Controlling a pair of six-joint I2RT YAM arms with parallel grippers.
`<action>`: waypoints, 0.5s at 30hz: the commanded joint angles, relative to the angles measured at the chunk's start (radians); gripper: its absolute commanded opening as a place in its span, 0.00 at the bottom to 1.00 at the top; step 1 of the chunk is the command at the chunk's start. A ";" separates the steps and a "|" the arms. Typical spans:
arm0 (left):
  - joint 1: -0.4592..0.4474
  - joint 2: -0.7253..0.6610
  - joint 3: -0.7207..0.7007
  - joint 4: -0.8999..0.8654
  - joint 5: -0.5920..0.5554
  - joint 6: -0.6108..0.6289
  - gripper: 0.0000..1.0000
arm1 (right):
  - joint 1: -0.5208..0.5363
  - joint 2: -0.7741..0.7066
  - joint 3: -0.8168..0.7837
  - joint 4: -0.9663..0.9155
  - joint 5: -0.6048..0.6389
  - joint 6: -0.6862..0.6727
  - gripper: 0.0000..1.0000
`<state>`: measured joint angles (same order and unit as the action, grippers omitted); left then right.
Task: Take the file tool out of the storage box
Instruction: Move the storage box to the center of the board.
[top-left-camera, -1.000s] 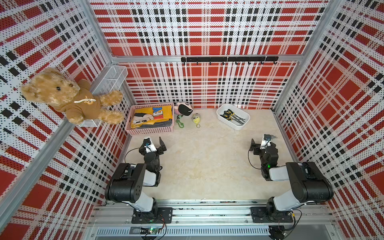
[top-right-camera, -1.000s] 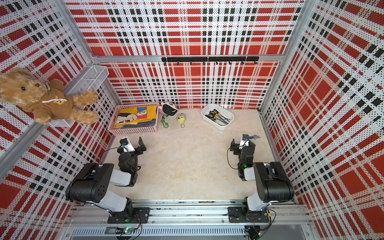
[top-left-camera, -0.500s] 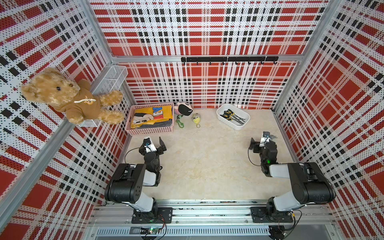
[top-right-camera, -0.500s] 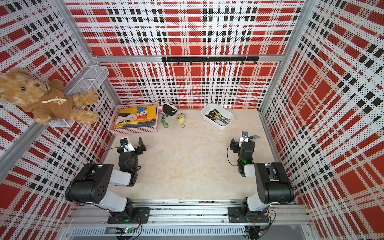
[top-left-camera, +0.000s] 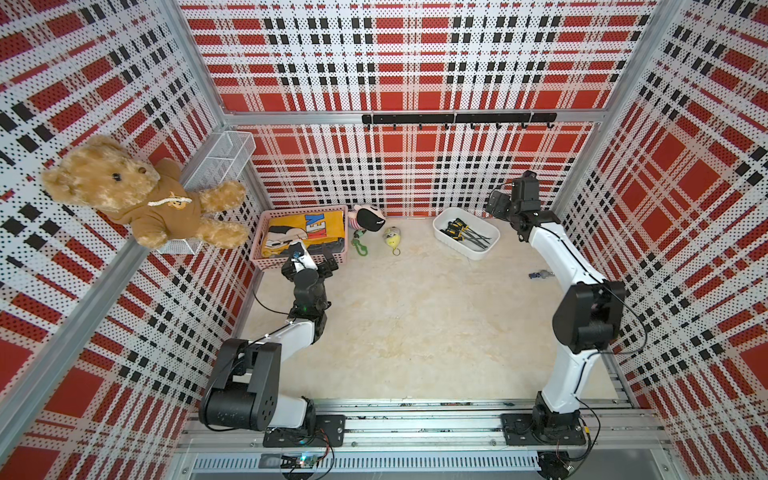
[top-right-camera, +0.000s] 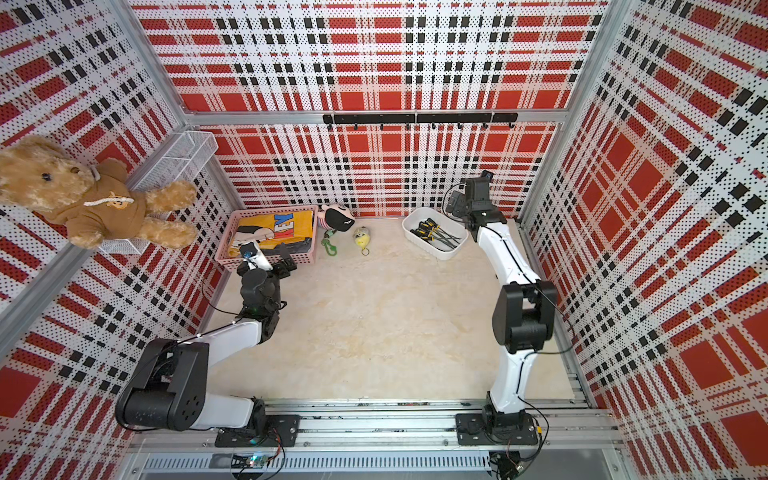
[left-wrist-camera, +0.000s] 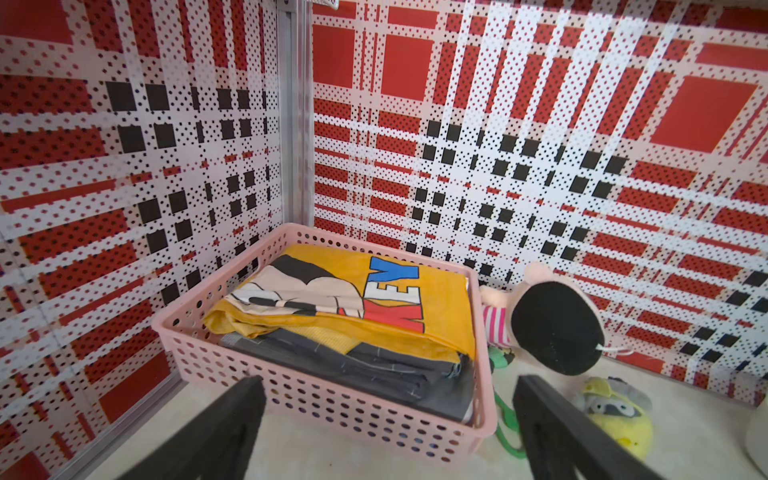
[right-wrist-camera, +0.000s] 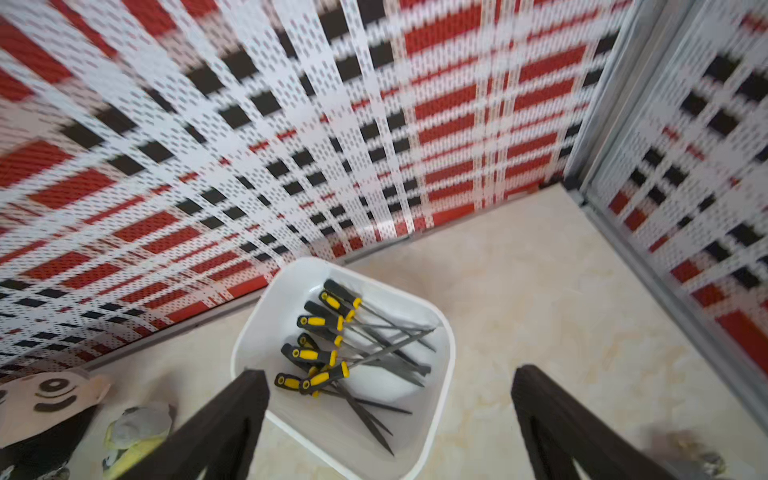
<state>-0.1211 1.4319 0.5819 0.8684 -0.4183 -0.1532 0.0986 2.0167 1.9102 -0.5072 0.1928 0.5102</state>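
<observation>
Right tool (right-wrist-camera: 388, 372), jaws spread and empty, near the shallow white plastic storage box (right-wrist-camera: 257, 328) holding yellow-and-black-handled files (right-wrist-camera: 320, 356); left tool (left-wrist-camera: 390, 379) likewise spread, empty.

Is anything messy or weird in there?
The files lie crisscrossed in a heap in the white box. A teddy bear perches high on the side wall. A small blue-grey thing lies alone on the floor by the right arm, too small to tell.
</observation>
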 joint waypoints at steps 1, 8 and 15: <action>-0.015 0.050 0.084 -0.078 0.046 -0.063 0.99 | -0.010 0.120 0.132 -0.335 -0.072 0.138 0.90; -0.052 0.122 0.208 -0.163 0.088 -0.109 0.97 | -0.019 0.269 0.259 -0.415 -0.156 0.126 0.69; -0.084 0.110 0.163 -0.182 0.104 -0.143 0.95 | -0.028 0.263 0.184 -0.367 -0.155 0.132 0.61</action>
<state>-0.1905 1.5444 0.7658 0.7116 -0.3317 -0.2726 0.0811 2.2906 2.1151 -0.8696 0.0406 0.6300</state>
